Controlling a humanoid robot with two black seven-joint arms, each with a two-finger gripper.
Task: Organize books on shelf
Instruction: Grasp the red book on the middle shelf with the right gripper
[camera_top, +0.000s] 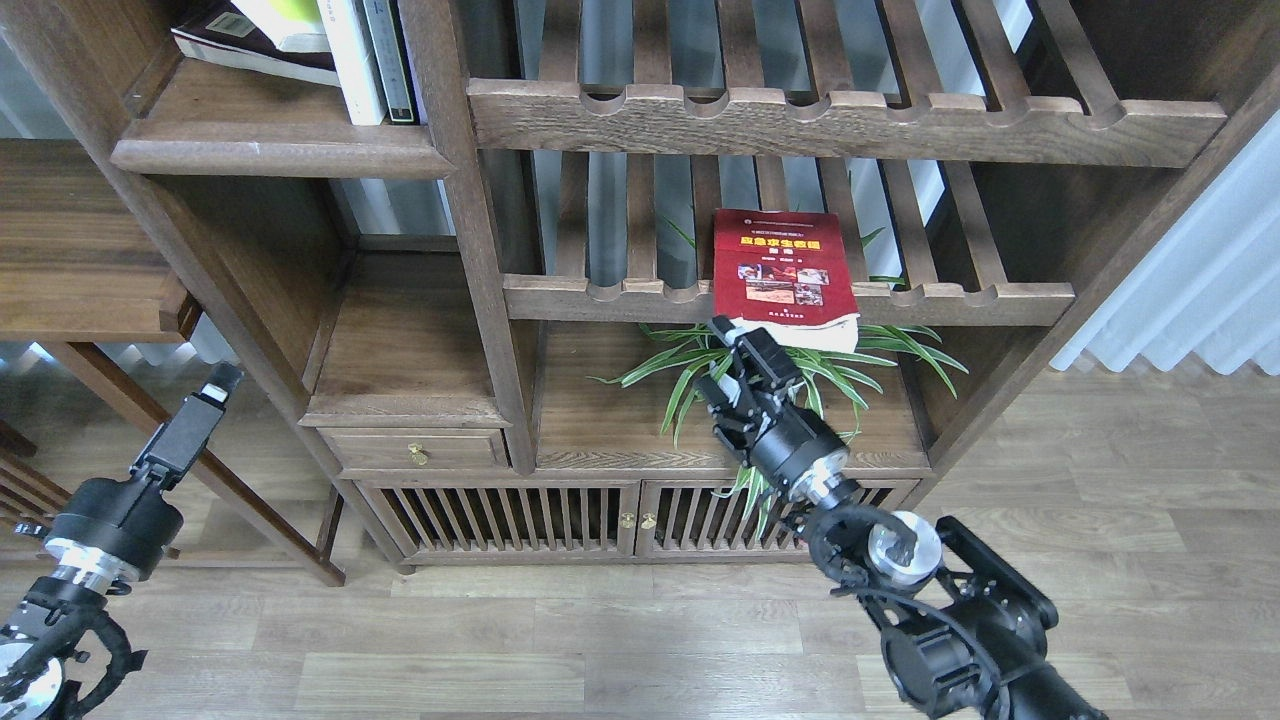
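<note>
Overhead, a red book (784, 270) with a yellow title lies flat on a slatted rack (790, 300), its near edge jutting over the notched front rail. Just below that edge, the right gripper (737, 345) reaches up over a spider plant (880, 350), fingers parted a little and holding nothing. Far left, the left gripper (222, 381) hangs low beside the bookcase; its fingers cannot be told apart. Upper left, the solid shelf (270, 150) carries a maroon book (250, 50) lying flat and a yellow-green one (285, 20) on top of it.
</note>
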